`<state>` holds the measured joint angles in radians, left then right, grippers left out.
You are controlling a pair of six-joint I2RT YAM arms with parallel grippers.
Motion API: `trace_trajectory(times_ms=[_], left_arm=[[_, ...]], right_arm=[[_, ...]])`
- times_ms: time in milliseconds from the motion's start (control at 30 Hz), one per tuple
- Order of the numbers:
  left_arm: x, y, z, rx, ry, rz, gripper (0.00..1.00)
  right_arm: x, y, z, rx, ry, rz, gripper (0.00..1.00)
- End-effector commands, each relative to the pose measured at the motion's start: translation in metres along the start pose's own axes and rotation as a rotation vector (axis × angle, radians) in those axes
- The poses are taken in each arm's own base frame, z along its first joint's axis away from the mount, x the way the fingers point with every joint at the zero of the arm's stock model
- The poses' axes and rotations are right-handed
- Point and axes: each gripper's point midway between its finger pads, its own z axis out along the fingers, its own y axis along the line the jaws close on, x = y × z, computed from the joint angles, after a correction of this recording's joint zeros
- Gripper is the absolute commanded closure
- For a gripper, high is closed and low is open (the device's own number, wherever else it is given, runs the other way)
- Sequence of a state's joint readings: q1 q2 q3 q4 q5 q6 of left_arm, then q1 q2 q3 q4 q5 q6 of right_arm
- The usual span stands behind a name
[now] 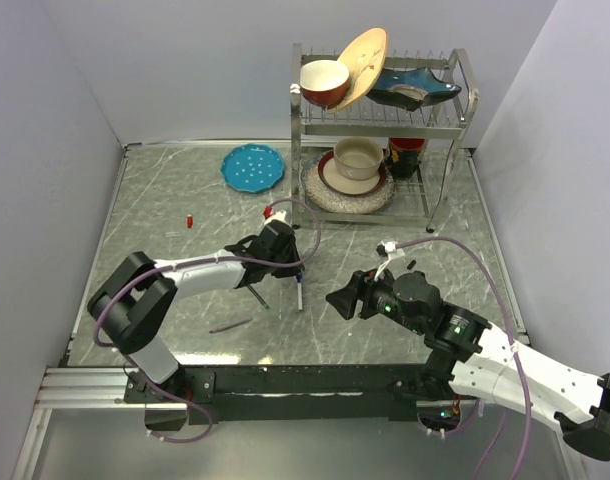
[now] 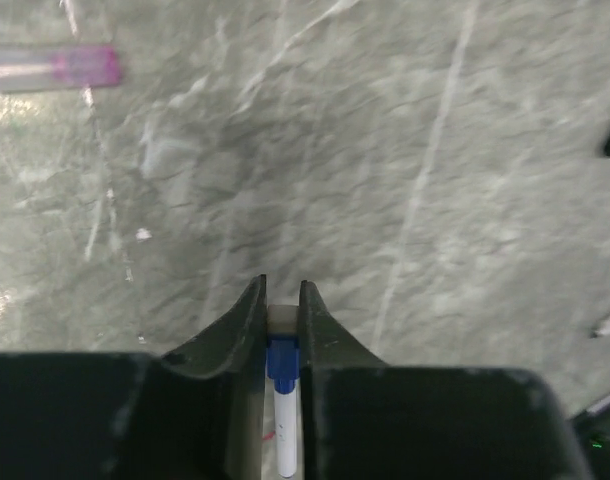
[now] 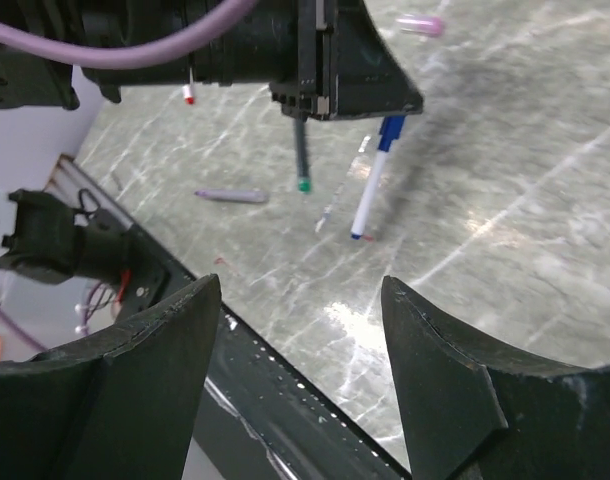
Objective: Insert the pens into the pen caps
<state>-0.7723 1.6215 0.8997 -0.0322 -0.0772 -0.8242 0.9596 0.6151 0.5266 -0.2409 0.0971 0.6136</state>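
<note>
**A:** State of the left gripper (image 2: 282, 290)?

**B:** Fingers nearly together, clamped on the blue end of a thin white-barrelled marker pen (image 3: 370, 190). The pen slants, its lower tip on the grey marbled tabletop (image 1: 165, 190) and its upper end in the pinch. Probably braced that way so it can't roll.

**A:** Is it capped?

**B:** The blue piece at the top looks fatter than the barrel, so it may be the cap seated. Can't tell for sure.

**A:** And the right gripper (image 3: 300, 283)?

**B:** Fingers wide apart with nothing between them. It is raised near the pen and facing it.

**A:** What else is there?

**B:** A thin dark green pen (image 3: 301, 160) lies just beside the first, its upper part hidden under the left gripper. A small red tube cap (image 1: 189, 219) sits well apart, far left. My guess is that most of the pairing is not yet done.
</note>
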Motion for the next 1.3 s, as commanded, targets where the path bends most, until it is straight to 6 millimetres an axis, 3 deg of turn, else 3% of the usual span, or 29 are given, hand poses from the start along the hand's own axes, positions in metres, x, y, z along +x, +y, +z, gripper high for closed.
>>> trace_trajectory(times_ms=[0,300,400,433,533,733,833,900,1033,1100,1267], left_arm=[[0.001,0.002,0.004,-0.031,0.01,0.005,0.79],[-0.001,0.006,0.003,-0.041,0.014,-0.009,0.67],[-0.012,0.003,-0.006,-0.036,-0.004,-0.01,0.55],[-0.014,0.004,-0.01,-0.048,-0.009,-0.006,0.39],[-0.034,-0.004,-0.028,-0.041,-0.068,0.014,0.22],[-0.07,-0.008,-0.089,-0.026,-0.215,0.045,0.02],[-0.085,0.001,-0.133,-0.03,-0.329,0.029,0.01],[-0.084,0.017,-0.144,-0.073,-0.359,0.021,0.01],[-0.086,0.029,-0.172,-0.086,-0.401,0.036,0.01],[-0.087,0.031,-0.185,-0.072,-0.422,0.065,0.01],[-0.083,0.03,-0.21,-0.024,-0.44,0.065,0.01]], right_arm=[[-0.012,-0.008,0.0,0.065,-0.047,0.029,0.27],[-0.014,-0.029,0.001,0.2,-0.054,0.059,0.28],[-0.013,-0.038,0.0,0.257,-0.057,0.081,0.28],[-0.013,-0.043,0.0,0.291,-0.066,0.1,0.28],[-0.011,-0.058,-0.002,0.388,-0.08,0.167,0.28],[0.0,-0.091,-0.005,0.558,-0.079,0.319,0.28],[-0.002,-0.122,-0.009,0.678,-0.112,0.386,0.28],[-0.005,-0.139,-0.013,0.743,-0.127,0.417,0.27],[-0.006,-0.196,-0.05,1.111,-0.243,0.606,0.25],[0.001,-0.212,-0.079,1.27,-0.258,0.66,0.31],[0.002,-0.231,-0.095,1.274,-0.378,0.783,0.32]])
